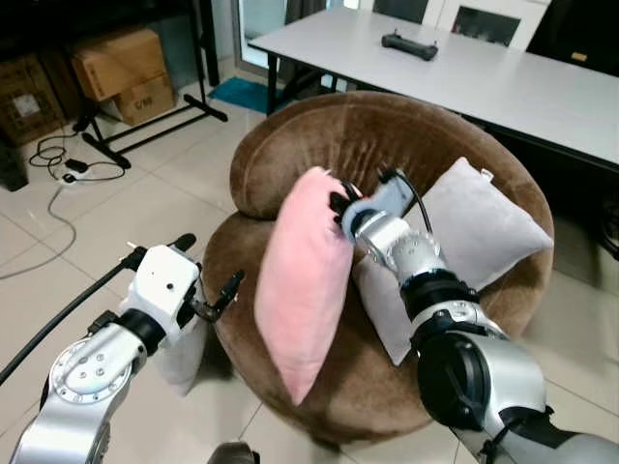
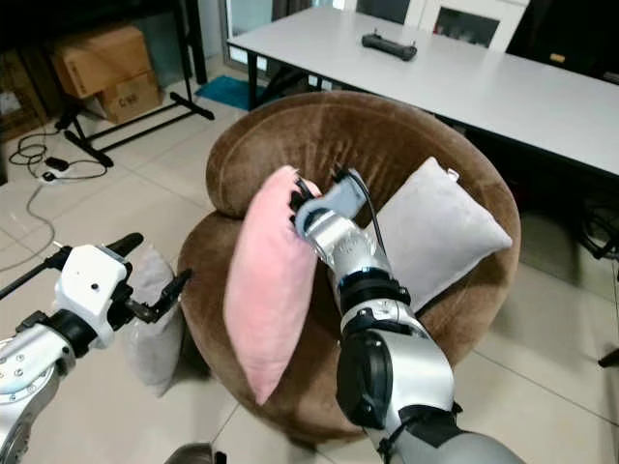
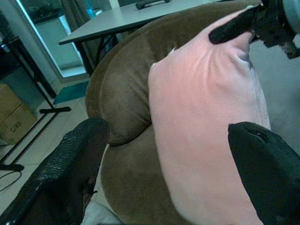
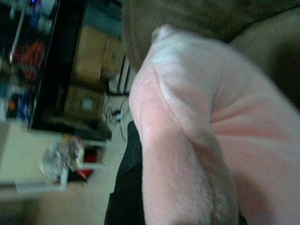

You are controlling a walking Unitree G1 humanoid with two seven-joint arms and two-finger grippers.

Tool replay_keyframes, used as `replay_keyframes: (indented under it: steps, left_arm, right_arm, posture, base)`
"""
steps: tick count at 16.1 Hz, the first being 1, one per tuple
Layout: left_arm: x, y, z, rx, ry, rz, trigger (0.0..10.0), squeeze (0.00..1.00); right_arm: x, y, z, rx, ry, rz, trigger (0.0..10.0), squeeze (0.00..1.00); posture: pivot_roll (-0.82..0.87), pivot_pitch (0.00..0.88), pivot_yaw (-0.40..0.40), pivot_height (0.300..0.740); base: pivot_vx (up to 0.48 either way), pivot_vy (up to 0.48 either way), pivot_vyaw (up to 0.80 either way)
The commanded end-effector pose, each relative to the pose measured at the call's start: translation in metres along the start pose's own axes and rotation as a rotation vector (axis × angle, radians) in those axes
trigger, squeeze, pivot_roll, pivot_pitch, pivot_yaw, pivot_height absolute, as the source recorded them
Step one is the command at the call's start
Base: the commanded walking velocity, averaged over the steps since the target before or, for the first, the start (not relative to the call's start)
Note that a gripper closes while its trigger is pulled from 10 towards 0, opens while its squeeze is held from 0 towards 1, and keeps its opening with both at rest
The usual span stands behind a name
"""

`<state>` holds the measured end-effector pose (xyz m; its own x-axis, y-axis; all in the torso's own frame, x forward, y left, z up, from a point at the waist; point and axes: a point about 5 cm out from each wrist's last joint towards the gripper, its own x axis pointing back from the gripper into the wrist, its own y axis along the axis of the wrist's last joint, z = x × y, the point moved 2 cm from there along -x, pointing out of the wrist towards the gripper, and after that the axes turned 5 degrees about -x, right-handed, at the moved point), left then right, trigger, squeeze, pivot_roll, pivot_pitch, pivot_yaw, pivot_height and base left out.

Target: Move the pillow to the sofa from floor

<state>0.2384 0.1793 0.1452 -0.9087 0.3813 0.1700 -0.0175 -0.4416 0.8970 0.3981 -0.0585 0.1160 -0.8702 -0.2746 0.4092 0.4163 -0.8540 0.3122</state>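
Note:
A pink pillow point(image 1: 305, 280) hangs upright over the seat of the round brown sofa point(image 1: 319, 135). My right gripper point(image 1: 338, 206) is shut on the pillow's upper corner, with pink fabric bunched between its fingers in the right wrist view. My left gripper point(image 1: 208, 275) stands open to the left of the sofa's front edge, apart from the pillow. In the left wrist view its two black fingers point(image 3: 65, 173) frame the pink pillow point(image 3: 206, 122) and the sofa's arm. A grey pillow point(image 2: 145, 319) lies on the floor by the sofa, behind my left gripper.
A second grey pillow point(image 1: 464, 242) leans on the sofa's right side. A white table point(image 1: 464, 68) with a black controller point(image 1: 409, 44) stands behind. Cardboard boxes point(image 1: 121, 68), a black stand's legs and cables lie at the far left on the tiled floor.

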Motion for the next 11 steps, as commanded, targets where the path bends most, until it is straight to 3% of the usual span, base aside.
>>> replay_keyframes:
  steps: [1, 2, 6, 9, 11]
  left_arm:
    - [-0.002, 0.0, 0.001, -0.012, -0.008, 0.0, 10.0, 0.0]
    - [-0.002, 0.0, 0.001, -0.013, -0.009, -0.001, 10.0, 0.0]
    - [-0.004, -0.002, -0.009, 0.002, -0.096, 0.011, 10.0, 0.0]
    - [-0.003, -0.003, -0.015, 0.057, -0.141, 0.015, 10.0, 0.0]
    - [-0.003, -0.003, -0.013, 0.051, -0.141, 0.014, 10.0, 0.0]
  right_arm:
    - [0.002, 0.019, -0.016, -0.047, -0.01, -0.093, 10.0, 0.0]
    - [0.002, 0.024, -0.021, -0.048, -0.018, -0.113, 10.0, 0.0]
    - [0.016, 0.069, -0.071, 0.022, -0.18, -0.278, 10.0, 0.0]
    - [0.022, 0.086, -0.078, 0.049, -0.197, -0.345, 10.0, 0.0]
    - [0.025, 0.093, -0.081, 0.006, -0.185, -0.382, 10.0, 0.0]
  posture:
    - [0.21, 0.0, -0.079, 0.74]
    - [0.21, 0.0, -0.072, 0.74]
    - [0.2, 0.0, -0.065, 0.74]
    - [0.19, 0.0, -0.06, 0.74]
    - [0.19, 0.0, -0.062, 0.74]
  base:
    - [0.0, 0.0, 0.0]
    - [0.0, 0.0, 0.0]
    - [0.0, 0.0, 0.0]
    - [0.0, 0.0, 0.0]
    - [0.0, 0.0, 0.0]
